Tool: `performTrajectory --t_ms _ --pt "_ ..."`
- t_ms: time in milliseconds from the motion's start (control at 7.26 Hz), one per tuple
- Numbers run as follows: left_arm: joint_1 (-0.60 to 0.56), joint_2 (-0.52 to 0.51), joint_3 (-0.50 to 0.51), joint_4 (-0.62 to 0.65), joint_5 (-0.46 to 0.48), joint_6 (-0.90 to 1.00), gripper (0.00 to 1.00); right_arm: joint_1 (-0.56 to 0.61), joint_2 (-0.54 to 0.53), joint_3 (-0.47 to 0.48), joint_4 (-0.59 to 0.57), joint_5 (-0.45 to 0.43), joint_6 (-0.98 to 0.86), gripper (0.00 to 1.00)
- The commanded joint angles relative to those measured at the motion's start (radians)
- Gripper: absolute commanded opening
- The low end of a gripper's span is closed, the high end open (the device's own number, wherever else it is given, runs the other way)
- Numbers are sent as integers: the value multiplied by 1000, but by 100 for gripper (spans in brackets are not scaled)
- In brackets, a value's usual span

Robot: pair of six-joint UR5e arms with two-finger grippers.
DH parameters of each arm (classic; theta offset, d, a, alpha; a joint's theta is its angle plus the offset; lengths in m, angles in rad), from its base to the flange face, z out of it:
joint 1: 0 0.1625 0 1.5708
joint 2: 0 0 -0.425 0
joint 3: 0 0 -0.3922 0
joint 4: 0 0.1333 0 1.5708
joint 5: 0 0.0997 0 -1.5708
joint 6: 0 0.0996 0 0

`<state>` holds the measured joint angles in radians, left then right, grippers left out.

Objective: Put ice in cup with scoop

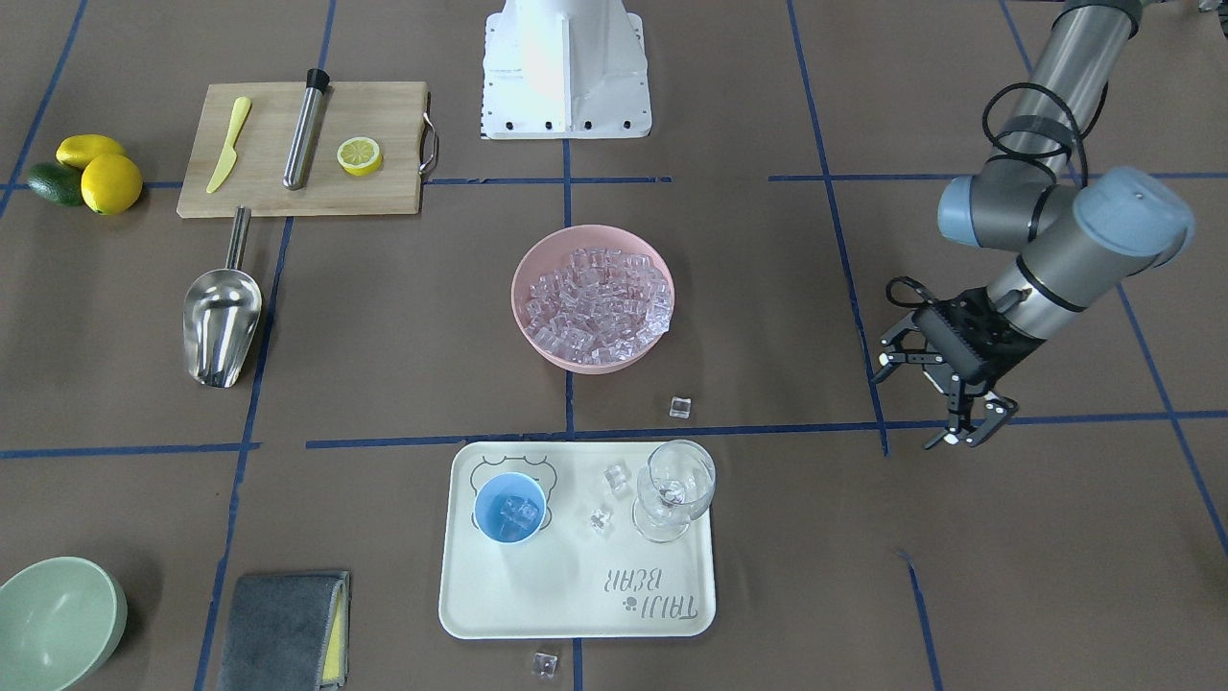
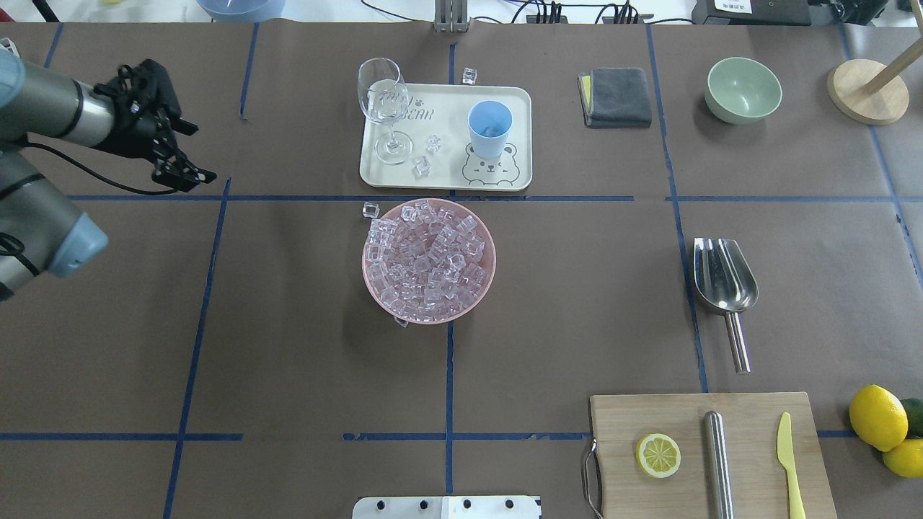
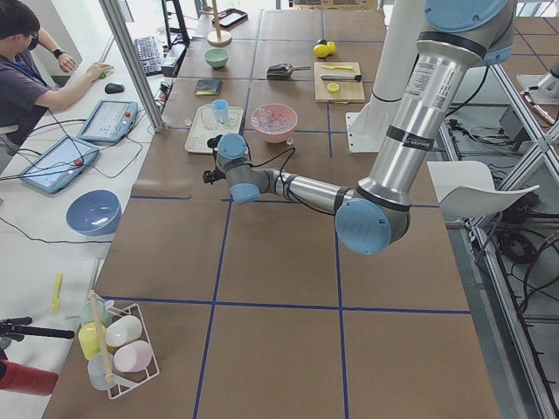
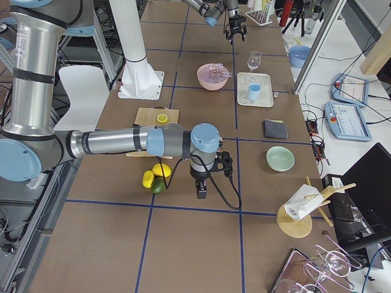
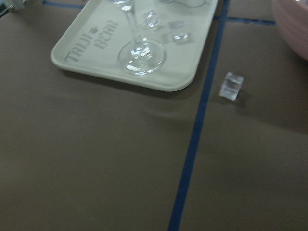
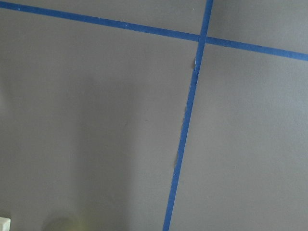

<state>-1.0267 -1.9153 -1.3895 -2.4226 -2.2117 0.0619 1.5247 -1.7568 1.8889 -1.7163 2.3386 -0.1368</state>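
Note:
The ice (image 1: 595, 302) fills a pink bowl (image 2: 375, 288) at the table's middle. A few cubes lie in the light-blue cup (image 1: 510, 509), which stands upright on the white tray (image 1: 576, 614). Loose cubes rest on the tray (image 2: 422, 167) and on the table (image 5: 231, 86). The steel scoop (image 2: 723, 277) lies alone on the table, trough empty, no gripper near it. My left gripper (image 1: 923, 398) hangs open and empty over bare table, well to the side of the tray. My right gripper (image 4: 201, 183) shows only in the exterior right view, near the lemons; it is empty, but I cannot tell whether it is open.
A stemmed glass (image 1: 676, 489) stands on the tray beside the cup. A cutting board (image 2: 710, 454) carries a lemon half, a steel tube and a yellow knife. Lemons (image 2: 877, 417), a green bowl (image 2: 743, 90) and a grey cloth (image 2: 616, 97) lie at the edges. A person sits at a side desk (image 3: 35, 78).

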Motion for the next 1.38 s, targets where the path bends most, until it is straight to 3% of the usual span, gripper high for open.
performTrajectory --t_ms 0,413,827,1240 --pt "-207 70 -49 266 -141 -1 100 0 2 6 1 -21 37 100" --pt "-436 79 -59 696 -135 -5 100 0 2 7 1 -24 39 100" --pt "-539 204 -65 723 -129 -2 100 0 2 10 1 -24 40 100" --pt "-569 324 -76 743 -129 -5 100 0 3 12 1 -24 40 100"
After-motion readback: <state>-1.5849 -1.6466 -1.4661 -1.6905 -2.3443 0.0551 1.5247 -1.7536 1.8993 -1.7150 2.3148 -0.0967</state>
